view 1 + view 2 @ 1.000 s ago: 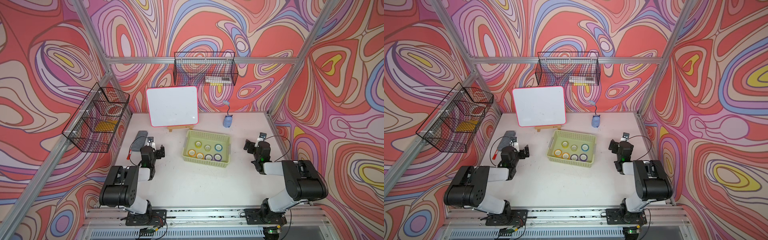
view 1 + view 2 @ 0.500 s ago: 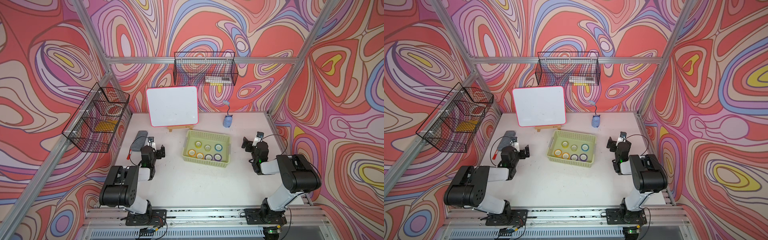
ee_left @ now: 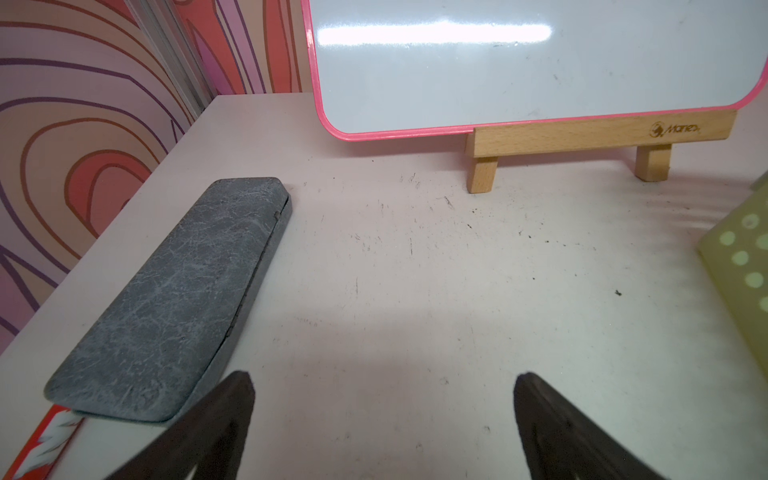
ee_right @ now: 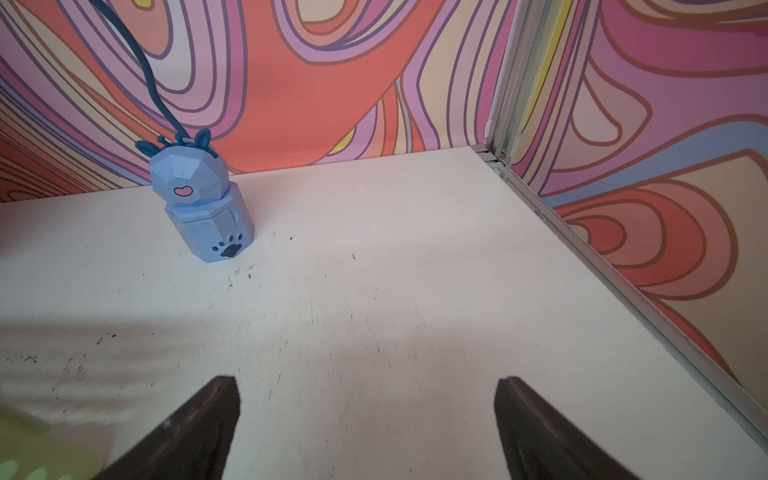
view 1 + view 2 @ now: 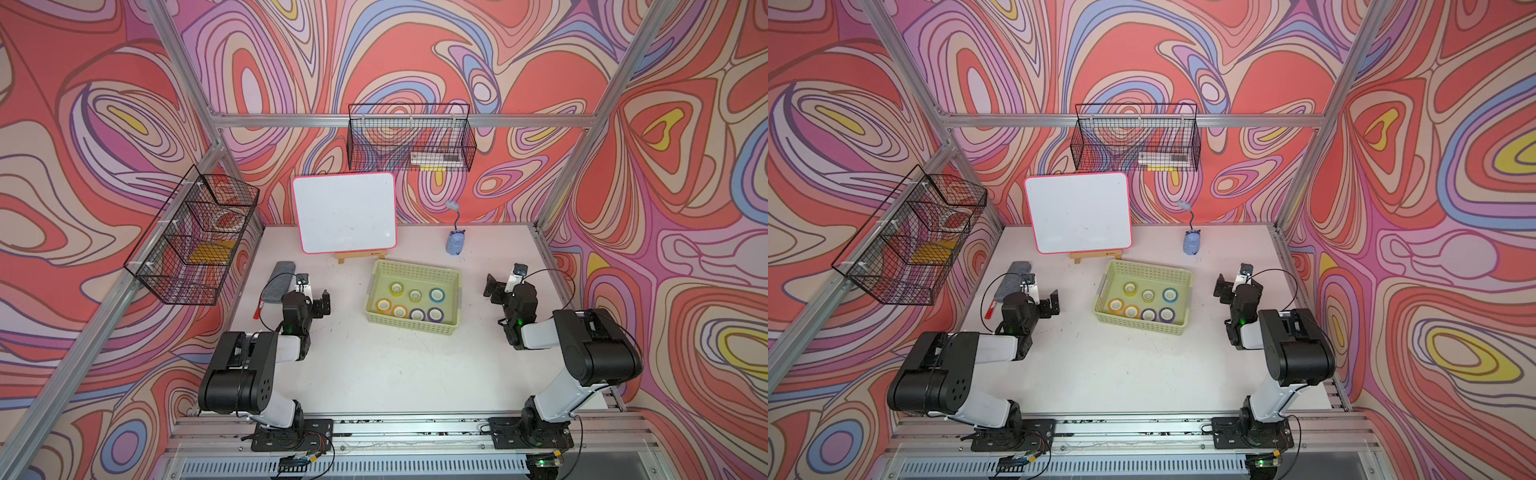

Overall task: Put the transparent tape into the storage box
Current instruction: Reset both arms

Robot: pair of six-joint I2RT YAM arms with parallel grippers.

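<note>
The storage box (image 5: 415,326) (image 5: 1144,325), a pale yellow-green lattice basket, sits mid-table in both top views and holds several tape rolls. A small pale roll (image 5: 414,295) in it looks clear, but I cannot tell for certain that it is the transparent tape. My left gripper (image 5: 313,300) (image 3: 384,382) hovers low to the box's left, open and empty. Right of the box, my right gripper (image 5: 503,286) (image 4: 368,384) is open and empty over bare table. A box corner (image 3: 744,266) shows in the left wrist view.
A pink-edged whiteboard (image 5: 345,212) on a wooden easel stands behind the box. A grey case (image 3: 174,299) and a red pen (image 5: 258,311) lie beside my left gripper. A blue figurine (image 4: 203,203) stands at the back right. Black wire baskets (image 5: 195,241) (image 5: 409,139) hang on the walls.
The right arm has drawn slightly back and to the left, its gripper still open. The left arm has not moved.
</note>
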